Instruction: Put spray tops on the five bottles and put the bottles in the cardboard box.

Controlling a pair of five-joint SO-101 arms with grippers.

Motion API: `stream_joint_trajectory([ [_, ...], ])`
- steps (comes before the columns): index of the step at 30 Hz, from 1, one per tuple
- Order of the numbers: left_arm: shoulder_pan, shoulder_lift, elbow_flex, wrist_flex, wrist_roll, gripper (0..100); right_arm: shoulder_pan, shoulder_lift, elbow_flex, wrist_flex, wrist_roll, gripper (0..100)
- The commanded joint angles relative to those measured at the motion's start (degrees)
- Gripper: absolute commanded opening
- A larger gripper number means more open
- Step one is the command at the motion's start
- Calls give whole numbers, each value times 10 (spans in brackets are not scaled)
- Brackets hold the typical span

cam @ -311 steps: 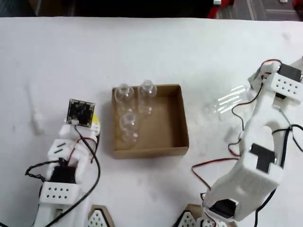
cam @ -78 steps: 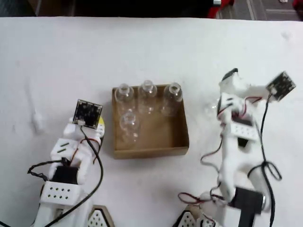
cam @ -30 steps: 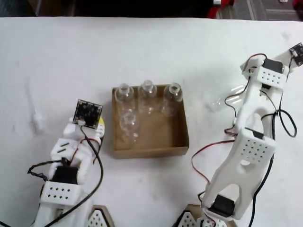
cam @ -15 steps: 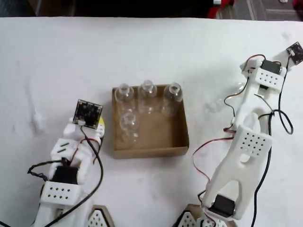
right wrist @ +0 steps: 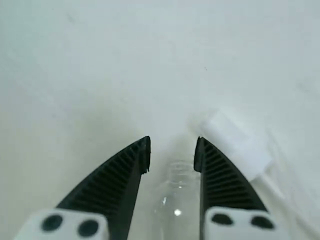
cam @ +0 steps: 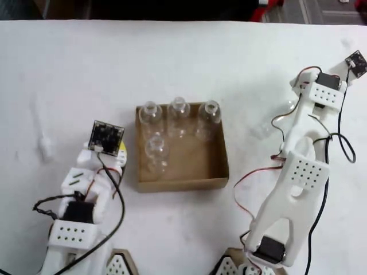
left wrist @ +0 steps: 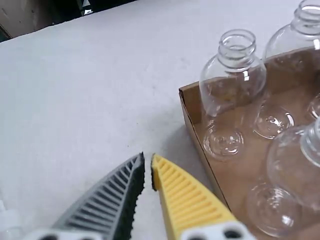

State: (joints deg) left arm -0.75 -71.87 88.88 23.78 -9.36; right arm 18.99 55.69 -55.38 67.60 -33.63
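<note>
The cardboard box [cam: 183, 184] sits mid-table with several clear bottles standing in it, none with a top; one of them is [cam: 178, 109], seen close up as [left wrist: 233, 75]. Another clear bottle [right wrist: 175, 200] lies on the table at the far right [cam: 275, 117], its neck between the black fingers of my open right gripper [right wrist: 171, 150], apart from both. A white spray top [right wrist: 235, 142] lies just beyond it. My left gripper [left wrist: 147, 164] rests low beside the box's left wall [left wrist: 192, 115], its grey and yellow fingers shut on nothing.
Another white spray top [cam: 45, 146] lies on the table at the far left. The right arm [cam: 314, 94] stretches toward the back right corner. Bare white tabletop runs behind the box and between the arms.
Since ten seconds ago one more bottle stands in the box. The right arm has swung from the box to the far right and lowered over the lying bottle. The left arm has moved slightly toward the box.
</note>
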Motion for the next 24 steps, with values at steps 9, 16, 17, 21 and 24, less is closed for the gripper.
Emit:
stream_joint_trajectory([
  [9, 7, 3, -4, -16, -5, 32, -4, -7, -22, 35, 7, 126],
  [16, 7, 3, -4, -16, -5, 32, -9, -1, -22, 35, 7, 126],
  [17, 7, 3, -4, -16, -5, 32, -8, 5, -26, 35, 8, 126],
  [21, 7, 3, -4, -16, -5, 32, -7, 18, -28, 30, 8, 125],
  [24, 7, 3, -4, -16, -5, 32, -9, 15, -28, 34, 8, 123],
])
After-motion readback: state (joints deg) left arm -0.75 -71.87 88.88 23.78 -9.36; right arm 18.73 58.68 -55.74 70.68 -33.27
